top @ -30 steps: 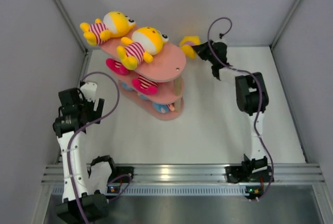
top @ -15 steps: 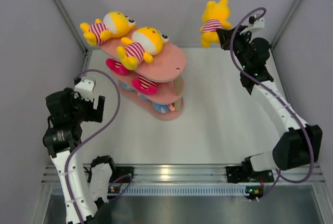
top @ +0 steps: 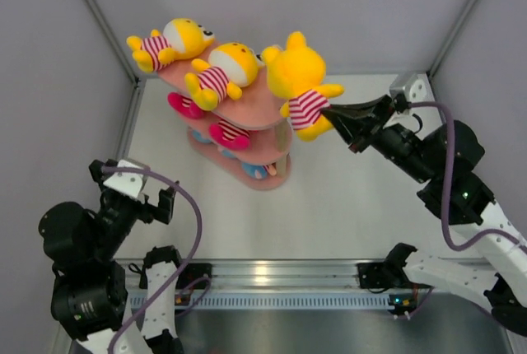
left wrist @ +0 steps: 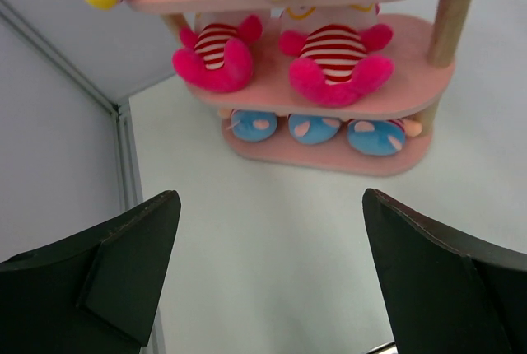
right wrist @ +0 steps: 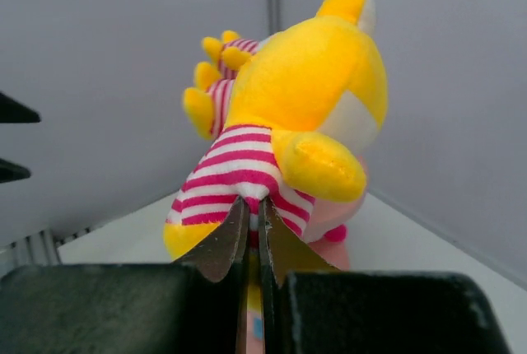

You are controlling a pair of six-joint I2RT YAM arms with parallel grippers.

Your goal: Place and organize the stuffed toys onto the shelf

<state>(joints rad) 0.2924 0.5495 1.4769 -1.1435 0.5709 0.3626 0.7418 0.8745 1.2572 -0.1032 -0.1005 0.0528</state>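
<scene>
1. The right pincer point(top: 327, 112) is clamping the yellow toy point(top: 298, 74) by its shirt hem, holding it just ahead of the tips, over the shelf point(top: 270, 104).
2. The grip is thin (cloth only), so the toy could be slipping out, or swinging into the two toys point(top: 221, 70) lying beyond it.
3. The left pincer point(left wrist: 270, 199) is gaping, holding nothing.
</scene>
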